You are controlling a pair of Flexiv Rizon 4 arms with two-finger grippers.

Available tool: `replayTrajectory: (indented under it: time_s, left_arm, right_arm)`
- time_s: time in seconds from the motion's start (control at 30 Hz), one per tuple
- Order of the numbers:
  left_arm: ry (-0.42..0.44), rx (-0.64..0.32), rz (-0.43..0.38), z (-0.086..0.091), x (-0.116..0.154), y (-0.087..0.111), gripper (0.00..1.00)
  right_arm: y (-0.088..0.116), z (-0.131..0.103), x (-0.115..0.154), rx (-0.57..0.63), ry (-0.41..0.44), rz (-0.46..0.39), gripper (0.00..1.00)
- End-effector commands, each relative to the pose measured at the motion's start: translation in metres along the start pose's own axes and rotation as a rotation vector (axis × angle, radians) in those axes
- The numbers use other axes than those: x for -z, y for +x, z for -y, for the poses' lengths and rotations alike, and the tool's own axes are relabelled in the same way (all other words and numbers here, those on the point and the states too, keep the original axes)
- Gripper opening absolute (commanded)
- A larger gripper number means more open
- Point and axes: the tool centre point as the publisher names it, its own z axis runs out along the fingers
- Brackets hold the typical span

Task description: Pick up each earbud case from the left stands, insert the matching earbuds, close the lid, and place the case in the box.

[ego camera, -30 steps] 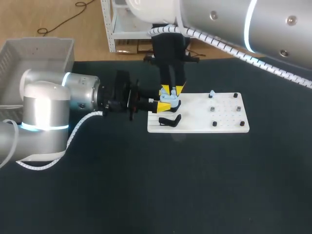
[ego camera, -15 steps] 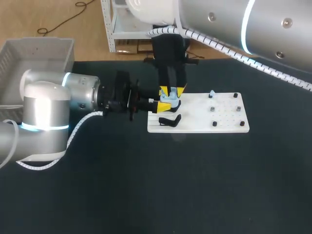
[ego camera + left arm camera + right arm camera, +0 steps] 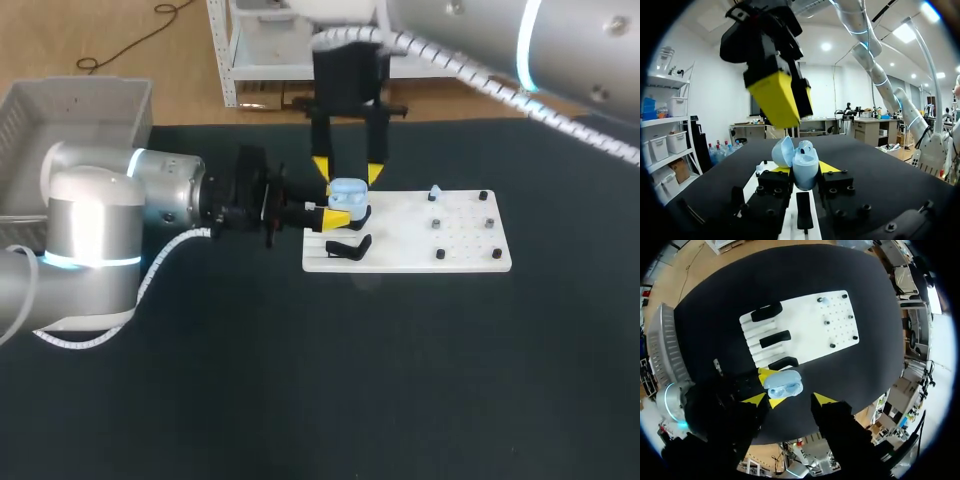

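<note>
Left gripper (image 3: 805, 173) is clamped on the light blue case (image 3: 805, 165), whose lid stands open. Just above the case hangs the right gripper (image 3: 348, 170), fingers spread and empty. Beyond lies the white board (image 3: 470, 255), a black stand (image 3: 348, 247) near, a blue earbud (image 3: 435, 192) farther.

We see the earbud case (image 3: 347, 192) as smooth, softly glossy pale-blue plastic, the white board (image 3: 465, 252) as matt plastic, the table (image 3: 350, 380) as a dark, matt, cloth-like covering, our left arm (image 3: 95, 215) as satin silvery metal, and the grey box (image 3: 70, 108) as dull ribbed plastic.
</note>
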Motion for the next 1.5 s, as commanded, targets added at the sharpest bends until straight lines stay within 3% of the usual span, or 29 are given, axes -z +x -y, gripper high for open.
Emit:
replayTrajectory:
  time_s: [0.03, 0.1, 0.17, 0.23, 0.4, 0.6, 1.1, 1.5]
  left_arm:
    - [-0.002, 0.000, -0.002, 0.001, 0.000, 0.000, 0.00]
    - [-0.002, 0.000, -0.002, 0.001, 0.000, 0.000, 0.00]
    - [-0.002, 0.000, -0.002, 0.001, 0.000, 0.000, 0.00]
    - [-0.002, 0.000, -0.002, 0.001, 0.000, 0.000, 0.00]
    - [-0.002, 0.000, -0.002, 0.001, 0.000, 0.000, 0.00]
    - [-0.002, 0.000, -0.002, 0.001, 0.000, 0.000, 0.00]
    - [-0.002, 0.000, -0.002, 0.001, 0.000, 0.000, 0.00]
    - [-0.002, 0.000, -0.002, 0.001, 0.000, 0.000, 0.00]
  right_arm:
    - [0.017, 0.041, 0.007, 0.050, -0.202, 0.142, 0.62]
    - [0.013, 0.051, 0.012, 0.077, -0.266, 0.209, 0.62]
    - [0.008, 0.061, 0.018, 0.085, -0.333, 0.286, 0.50]
    - [0.002, 0.070, 0.019, 0.085, -0.358, 0.344, 0.49]
    - [-0.014, 0.084, 0.013, 0.098, -0.398, 0.417, 0.44]
    - [-0.034, 0.091, 0.001, 0.132, -0.431, 0.479, 0.46]
    - [-0.097, 0.089, -0.034, 0.141, -0.434, 0.459, 0.49]
    - [-0.140, 0.089, -0.067, 0.088, -0.336, 0.427, 0.49]
